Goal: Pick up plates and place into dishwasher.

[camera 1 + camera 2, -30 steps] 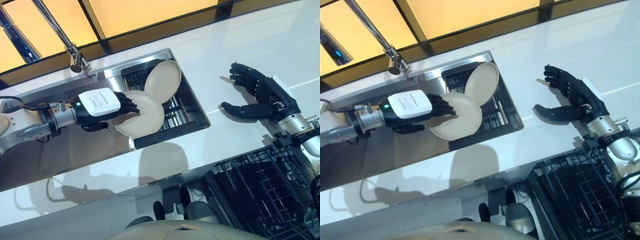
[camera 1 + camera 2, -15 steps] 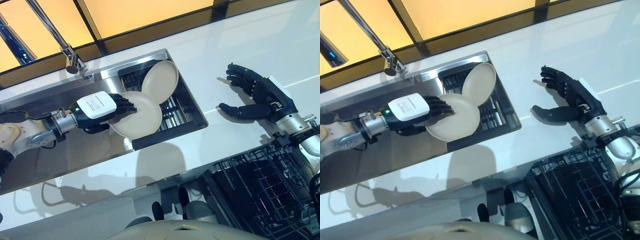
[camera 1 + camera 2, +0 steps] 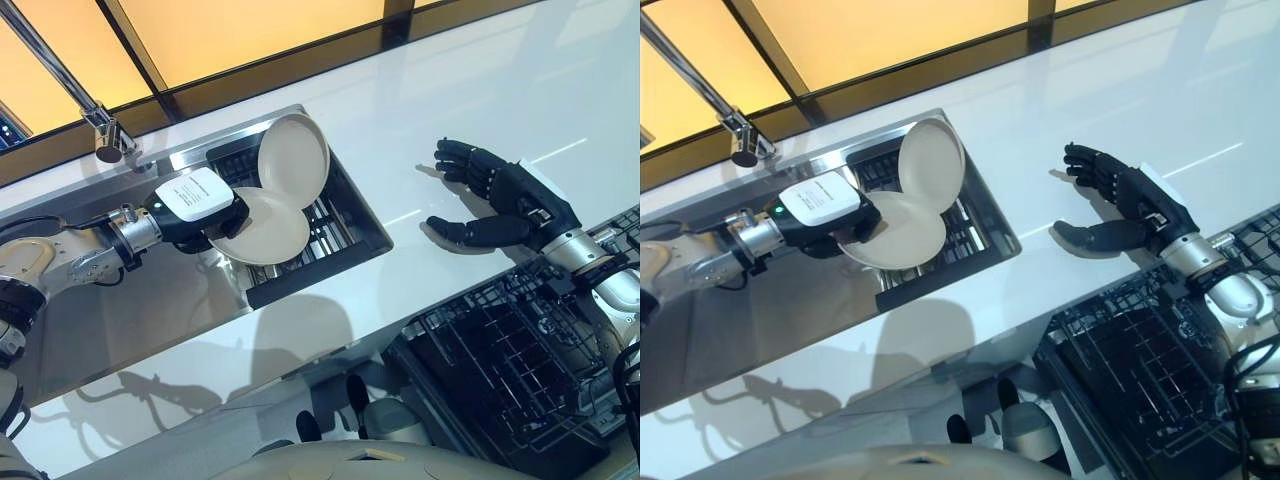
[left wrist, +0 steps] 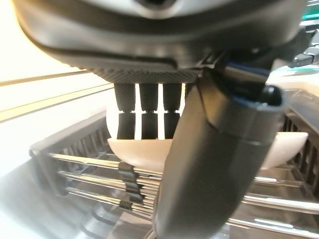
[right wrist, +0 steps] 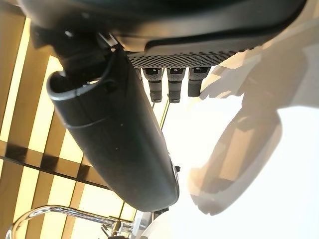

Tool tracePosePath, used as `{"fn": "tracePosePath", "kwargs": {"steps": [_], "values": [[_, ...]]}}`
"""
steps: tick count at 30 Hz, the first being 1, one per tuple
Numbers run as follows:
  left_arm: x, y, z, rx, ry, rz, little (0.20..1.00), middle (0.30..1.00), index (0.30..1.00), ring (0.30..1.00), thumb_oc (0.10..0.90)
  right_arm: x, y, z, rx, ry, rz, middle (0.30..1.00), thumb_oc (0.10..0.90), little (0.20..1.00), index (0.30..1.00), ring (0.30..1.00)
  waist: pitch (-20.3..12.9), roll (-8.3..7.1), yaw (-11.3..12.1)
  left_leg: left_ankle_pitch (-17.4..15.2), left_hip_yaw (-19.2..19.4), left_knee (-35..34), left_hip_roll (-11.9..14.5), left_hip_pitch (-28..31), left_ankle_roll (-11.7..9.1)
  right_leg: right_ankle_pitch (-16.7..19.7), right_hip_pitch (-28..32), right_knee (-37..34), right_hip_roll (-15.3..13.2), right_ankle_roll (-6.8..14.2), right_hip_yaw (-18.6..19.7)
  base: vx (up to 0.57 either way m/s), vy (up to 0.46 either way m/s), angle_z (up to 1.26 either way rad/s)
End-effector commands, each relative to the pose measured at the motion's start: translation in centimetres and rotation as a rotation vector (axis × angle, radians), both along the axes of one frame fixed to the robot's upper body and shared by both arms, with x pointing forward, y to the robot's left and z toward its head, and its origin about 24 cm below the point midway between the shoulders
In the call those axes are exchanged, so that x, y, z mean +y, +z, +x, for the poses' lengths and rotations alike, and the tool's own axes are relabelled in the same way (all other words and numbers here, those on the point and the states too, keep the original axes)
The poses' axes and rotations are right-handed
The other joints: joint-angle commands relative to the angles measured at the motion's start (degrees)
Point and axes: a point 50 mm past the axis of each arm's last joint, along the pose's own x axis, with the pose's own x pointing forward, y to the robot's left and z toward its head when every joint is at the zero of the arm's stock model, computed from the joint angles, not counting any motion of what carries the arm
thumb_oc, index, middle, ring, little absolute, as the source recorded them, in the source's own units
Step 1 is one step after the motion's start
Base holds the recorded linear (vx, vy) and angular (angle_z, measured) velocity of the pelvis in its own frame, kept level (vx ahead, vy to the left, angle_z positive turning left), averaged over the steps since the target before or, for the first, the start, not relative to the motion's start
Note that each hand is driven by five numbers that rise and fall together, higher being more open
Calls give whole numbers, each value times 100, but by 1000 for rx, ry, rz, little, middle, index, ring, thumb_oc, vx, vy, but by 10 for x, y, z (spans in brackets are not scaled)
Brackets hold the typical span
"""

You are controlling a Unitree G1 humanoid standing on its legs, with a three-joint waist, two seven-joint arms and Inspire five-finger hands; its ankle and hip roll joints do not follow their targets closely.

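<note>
Two cream plates are in the black dish rack point(image 3: 335, 222) inside the sink. The upper plate point(image 3: 293, 160) leans upright at the rack's far side. My left hand point(image 3: 195, 203) grips the lower plate point(image 3: 268, 230) by its left rim. In the left wrist view the fingers point(image 4: 148, 110) reach over that plate point(image 4: 142, 152) and the thumb crosses in front of it. My right hand point(image 3: 500, 198) hovers open over the white counter point(image 3: 400, 120), palm facing the sink, holding nothing. The dishwasher's black wire rack point(image 3: 500, 365) stands pulled out at the lower right.
A chrome faucet point(image 3: 98, 130) arches over the steel sink point(image 3: 130, 300) at the far left. A dark window ledge runs along the counter's far edge. The counter's front edge lies between the sink and the dishwasher rack.
The camera has shifted, moving the whole scene left. My left hand has closed further round the lower plate's rim, and the plate now tilts more steeply. The right hand keeps its open pose.
</note>
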Motion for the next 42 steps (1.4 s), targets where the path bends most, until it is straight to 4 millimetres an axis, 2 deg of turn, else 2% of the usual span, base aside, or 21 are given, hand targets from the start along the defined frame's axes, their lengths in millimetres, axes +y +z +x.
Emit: {"fn": "tracePosePath", "kwargs": {"steps": [1, 6, 12, 15, 20, 27, 30, 34, 42], "values": [[-8, 58, 22, -227, 4, -196, 200, 300, 300, 300, 100, 6, 52, 4, -259, 73, 74, 900, 800, 900, 900, 900, -507, -127, -8, -429, 358, 63, -124, 28, 5, -620, 32, 475, -154, 834, -202, 0, 0, 0], [-8, 62, 21, -235, -10, -196, 200, 300, 300, 300, 100, 5, 48, 4, -226, 74, 33, 900, 800, 900, 900, 900, -533, -125, -9, -422, 376, 73, -114, 31, -1, -625, 37, 486, -155, 830, -196, 0, 0, 0], [-12, 83, 15, -275, -37, -261, 200, 300, 300, 300, 100, 7, 50, 2, -249, 54, -71, 900, 800, 900, 900, 900, -540, -111, 58, -417, 330, 82, -112, 35, -14, -633, 67, 491, -167, 823, -239, 0, 0, 0], [-19, 95, 12, -289, -62, -318, 200, 300, 300, 300, 100, 13, 57, 3, -312, 58, -154, 900, 800, 900, 900, 900, -546, -107, 132, -415, 268, 92, -117, 30, -18, -650, 85, 505, -172, 813, -274, 0, 0, 0], [-34, 104, 9, -268, -108, -331, 200, 300, 300, 300, 100, 28, 71, 7, -399, 58, -251, 900, 800, 900, 900, 900, -561, -103, 258, -406, 162, 89, -129, 29, -23, -661, 123, 505, -176, 798, -313, 0, 0, 0], [-49, 118, -2, -191, -126, -302, 200, 300, 300, 300, 100, 33, 79, 13, -425, 35, -274, 900, 800, 900, 900, 900, -564, -74, 430, -404, 8, 82, -146, 44, -28, -692, 186, 514, -179, 793, -371, -3, 1, 5], [-52, 134, -13, -201, -134, -322, 200, 300, 300, 300, 100, 31, 80, 6, -444, 30, -270, 900, 800, 900, 900, 900, -580, -55, 499, -395, -37, 73, -145, 44, -25, -695, 209, 500, -186, 796, -410, -12, -1, 7], [-53, 143, -23, -214, -159, -392, 200, 300, 300, 300, 100, 30, 79, 1, -468, 20, -281, 900, 800, 900, 900, 900, -602, -46, 558, -385, -95, 68, -150, 33, -23, -696, 220, 492, -181, 787, -431, -17, -1, 4], [-59, 142, -31, -246, -208, -430, 200, 300, 300, 300, 100, 34, 80, 0, -511, 20, -329, 900, 800, 900, 900, 900, -653, -78, 629, -365, -179, 55, -153, 27, -30, -695, 231, 486, -178, 776, -453, -4, 0, 0]]}}
